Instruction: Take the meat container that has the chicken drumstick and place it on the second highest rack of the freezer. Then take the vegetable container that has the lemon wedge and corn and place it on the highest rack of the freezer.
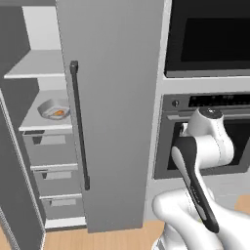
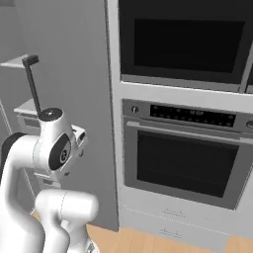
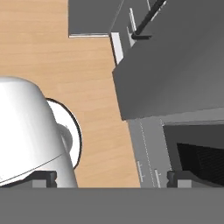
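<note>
The freezer (image 1: 29, 146) stands open at the left, its door (image 1: 112, 112) swung out with a long black bar handle (image 1: 79, 127). The grey meat container (image 1: 53, 108) rests on the shelf just below the highest rack (image 1: 36, 66), and the orange chicken drumstick (image 1: 59, 113) lies inside it. My gripper (image 3: 111, 177) is open and holds nothing; it points down at the wooden floor beside the door's lower edge (image 3: 175, 65), well away from the shelves. The vegetable container, lemon wedge and corn are out of view.
Grey drawers (image 1: 53, 166) fill the freezer below the shelves. A wall oven (image 2: 183, 158) with a darker oven above it (image 2: 183, 44) stands right of the door, behind my arm. The door handle (image 2: 33, 81) rises left of my arm. Wooden floor (image 3: 65, 65) lies below.
</note>
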You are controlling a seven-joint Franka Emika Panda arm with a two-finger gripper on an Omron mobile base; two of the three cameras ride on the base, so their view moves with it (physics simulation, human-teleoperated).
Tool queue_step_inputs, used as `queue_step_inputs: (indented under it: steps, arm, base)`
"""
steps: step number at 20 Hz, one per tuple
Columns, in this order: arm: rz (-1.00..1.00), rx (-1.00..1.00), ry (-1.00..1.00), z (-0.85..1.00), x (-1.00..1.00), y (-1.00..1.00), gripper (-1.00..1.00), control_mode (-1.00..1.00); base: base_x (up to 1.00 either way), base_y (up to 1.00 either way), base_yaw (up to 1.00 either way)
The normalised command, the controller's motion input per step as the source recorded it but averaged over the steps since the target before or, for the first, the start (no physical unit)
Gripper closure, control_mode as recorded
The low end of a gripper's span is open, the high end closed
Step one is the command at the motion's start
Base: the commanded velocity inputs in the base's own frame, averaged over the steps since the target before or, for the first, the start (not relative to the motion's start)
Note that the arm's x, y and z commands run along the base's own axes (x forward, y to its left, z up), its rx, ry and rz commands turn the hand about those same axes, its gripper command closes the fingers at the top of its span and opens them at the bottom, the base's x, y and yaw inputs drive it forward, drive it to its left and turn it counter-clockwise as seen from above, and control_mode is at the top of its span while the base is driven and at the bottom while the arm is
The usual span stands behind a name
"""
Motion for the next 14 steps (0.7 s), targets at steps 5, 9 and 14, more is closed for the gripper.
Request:
queue_step_inputs:
  steps: [5,9,14]
  arm:
    - [0.0,0.0,0.0,0.0,0.0,0.0,-1.0,1.0]
    - [0.0,0.0,0.0,0.0,0.0,0.0,-1.0,1.0]
    - [0.0,0.0,0.0,0.0,0.0,0.0,-1.0,1.0]
  base:
    - [0.39,-1.0,-0.16]
    - [0.26,-1.0,-0.14]
    - [0.05,-1.0,-0.12]
